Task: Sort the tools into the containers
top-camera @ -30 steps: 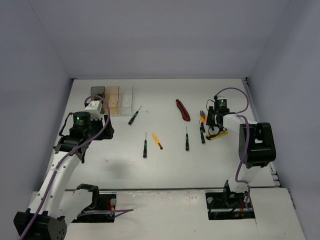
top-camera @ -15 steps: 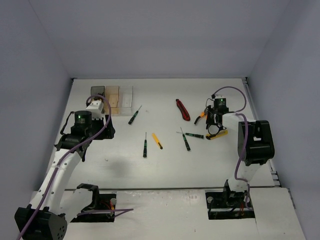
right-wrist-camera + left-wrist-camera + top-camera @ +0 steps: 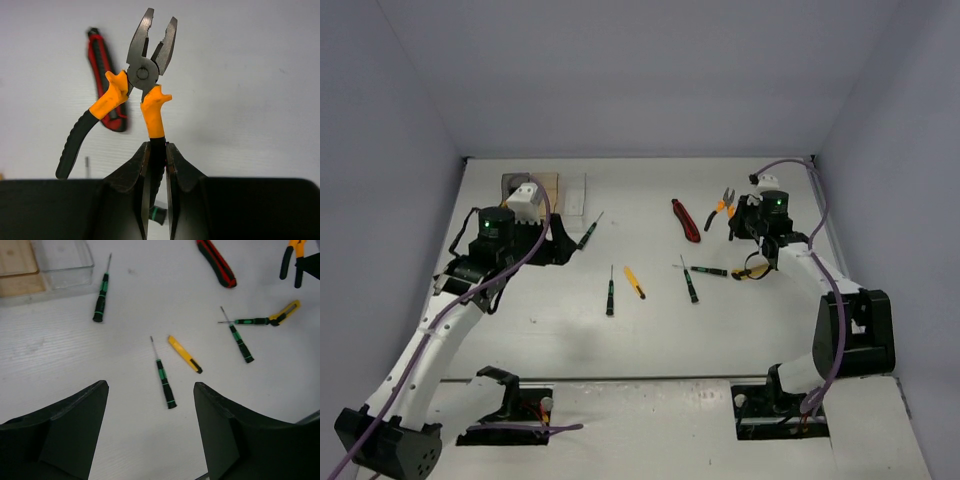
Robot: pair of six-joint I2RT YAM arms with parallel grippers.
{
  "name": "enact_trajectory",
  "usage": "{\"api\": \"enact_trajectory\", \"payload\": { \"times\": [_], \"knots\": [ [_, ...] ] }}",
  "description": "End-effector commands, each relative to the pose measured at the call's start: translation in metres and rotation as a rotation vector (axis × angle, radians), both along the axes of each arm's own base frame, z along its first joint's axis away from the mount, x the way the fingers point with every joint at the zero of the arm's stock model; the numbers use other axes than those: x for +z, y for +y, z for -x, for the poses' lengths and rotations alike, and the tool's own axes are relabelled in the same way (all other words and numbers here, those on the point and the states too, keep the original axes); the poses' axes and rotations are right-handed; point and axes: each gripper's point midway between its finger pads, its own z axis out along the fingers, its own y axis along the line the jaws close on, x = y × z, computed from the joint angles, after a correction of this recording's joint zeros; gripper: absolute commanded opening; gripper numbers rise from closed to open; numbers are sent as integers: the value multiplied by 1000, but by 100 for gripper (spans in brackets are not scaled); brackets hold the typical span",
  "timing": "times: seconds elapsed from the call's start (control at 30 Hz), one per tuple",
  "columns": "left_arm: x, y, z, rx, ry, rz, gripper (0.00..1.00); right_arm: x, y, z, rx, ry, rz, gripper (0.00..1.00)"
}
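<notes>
The right tool (image 3: 157,147) is clenched on one black-and-orange handle of a pair of pliers (image 3: 142,75). The pliers stand straight out ahead of its fingertips, metal nose farthest away. The second handle hangs free, splayed to this tool's left, so the pliers are half open. In the overhead view they seem lifted off the white worktop (image 3: 650,330), though the height is hard to judge. Beyond them, to the left, a red-handled cutter (image 3: 105,85) lies flat.

The left tool (image 3: 150,387) is spread wide and holds nothing. Just ahead of it lie a screwdriver (image 3: 164,377) and, beside that, a yellow utility knife (image 3: 185,354). Farther ahead and to its left are the containers (image 3: 70,280): an amber one and a clear one show in its wrist view.

The step in hand looks like the carry, with the pliers picked up but not yet binned. The containers are well apart from the right tool, far off to its left across the worktop. The next move therefore calls for a long sideways reach with a firm pinch, since a one-handle hold could let the pliers swing or slip.
</notes>
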Motion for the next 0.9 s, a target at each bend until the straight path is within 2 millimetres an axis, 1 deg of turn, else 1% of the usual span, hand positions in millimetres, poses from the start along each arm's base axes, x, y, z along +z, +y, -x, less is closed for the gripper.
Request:
{"api": "enact_trajectory", "payload": {
  "times": [0.0, 0.07, 0.1, 0.13, 0.2, 0.23, 0.3, 0.37, 0.4, 0.47, 0.6, 0.77, 0.87],
  "knots": [
    [60, -53, -6, -103, -120, 165, 66, 86, 49, 2, 168, -299, -74, 0],
    [70, -68, -8, -124, -137, 200, 66, 103, 72, 14, 226, -349, -100, 0],
    [78, -81, -5, -150, -146, 225, 66, 109, 81, 19, 246, -365, -120, 0],
    [82, -87, -5, -159, -150, 238, 66, 114, 97, 27, 284, -378, -146, 0],
    [85, -102, -10, -169, -156, 245, 66, 129, 115, 39, 331, -429, -197, 0],
    [85, -111, -10, -186, -150, 245, 66, 135, 126, 45, 355, -446, -221, 0],
    [87, -127, -10, -205, -150, 252, 66, 143, 144, 57, 399, -466, -257, 0],
    [89, -140, -10, -218, -148, 260, 66, 147, 157, 65, 424, -475, -281, 0],
    [84, -145, -12, -216, -139, 255, 66, 151, 167, 71, 451, -484, -296, 0],
    [79, -150, -15, -196, -127, 252, 66, 154, 175, 78, 468, -496, -320, 0],
    [69, -166, -19, -204, -110, 250, 66, 167, 191, 88, 502, -530, -386, 0],
    [59, -170, -25, -188, -97, 234, 66, 175, 202, 97, 531, -546, -422, 0],
    [52, -172, -27, -182, -81, 225, 59, 178, 207, 100, 544, -552, -439, 0]
  ]
}}
